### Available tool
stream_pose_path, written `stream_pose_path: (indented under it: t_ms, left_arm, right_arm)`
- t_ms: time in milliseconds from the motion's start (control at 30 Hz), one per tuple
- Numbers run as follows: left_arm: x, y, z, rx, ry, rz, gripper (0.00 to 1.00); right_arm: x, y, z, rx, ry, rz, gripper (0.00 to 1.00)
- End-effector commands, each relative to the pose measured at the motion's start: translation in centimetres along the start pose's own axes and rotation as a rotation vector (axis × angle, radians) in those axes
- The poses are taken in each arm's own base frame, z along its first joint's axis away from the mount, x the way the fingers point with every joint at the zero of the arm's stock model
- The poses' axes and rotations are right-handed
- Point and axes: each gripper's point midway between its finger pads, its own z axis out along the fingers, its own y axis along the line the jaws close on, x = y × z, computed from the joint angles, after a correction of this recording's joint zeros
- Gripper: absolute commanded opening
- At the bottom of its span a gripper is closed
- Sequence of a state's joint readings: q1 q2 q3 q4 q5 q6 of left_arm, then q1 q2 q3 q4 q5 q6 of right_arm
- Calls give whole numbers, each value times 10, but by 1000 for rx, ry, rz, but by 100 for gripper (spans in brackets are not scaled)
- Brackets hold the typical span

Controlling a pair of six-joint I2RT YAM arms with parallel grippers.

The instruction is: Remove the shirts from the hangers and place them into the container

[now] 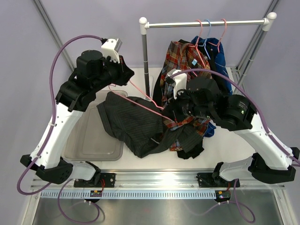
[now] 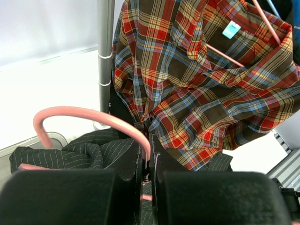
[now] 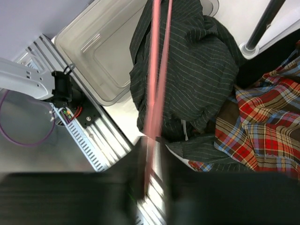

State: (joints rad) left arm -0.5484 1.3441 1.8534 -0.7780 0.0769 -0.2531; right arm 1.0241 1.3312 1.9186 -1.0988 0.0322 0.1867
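Left pincer [image 2: 147,154] clamps pink hanger [image 2: 75,111]; right pincer [image 3: 152,180] blurred, grip indeterminate. Left wrist view, unlike right's, shows unreadable blue label [image 2: 230,29] beyond.

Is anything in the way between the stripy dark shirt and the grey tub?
Nothing visible. The striped shirt lies right beside the tub, overlapping its rim. The left gripper holds the pink hanger up above the shirt.
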Motion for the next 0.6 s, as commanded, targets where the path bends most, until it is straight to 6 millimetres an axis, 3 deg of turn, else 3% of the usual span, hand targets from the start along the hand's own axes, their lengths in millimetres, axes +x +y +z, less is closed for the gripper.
stream_pose_path:
  t_ms: [0,33,67,133,200,400,467,567]
  left_arm:
    - [-14,-12,-8,52,-30,25,0]
    - [-15,-14,-11,61,-32,27,4]
    - [-15,-16,-14,70,-35,28,18]
    - [-22,-23,-22,103,-75,33,66]
    - [-30,-25,-46,111,-151,31,97]
    - [-66,-43,-134,183,-394,19,99]
    - [-63,-40,-157,171,-420,22,99]
    - [-43,-32,-163,143,-392,19,99]
  right_arm:
    - [2,7,-2,-25,-10,-25,0]
    - [3,6,-1,-13,-15,-28,0]
    - [-1,3,-5,14,-43,-28,0]
    - [-8,2,-11,36,-72,-22,0]
    - [-10,-1,-14,62,-76,-17,0]
    - [-17,-12,-33,125,-139,21,0]
    - [-20,-26,-50,197,-177,49,0]
    - [-25,-49,-90,304,-245,94,0]
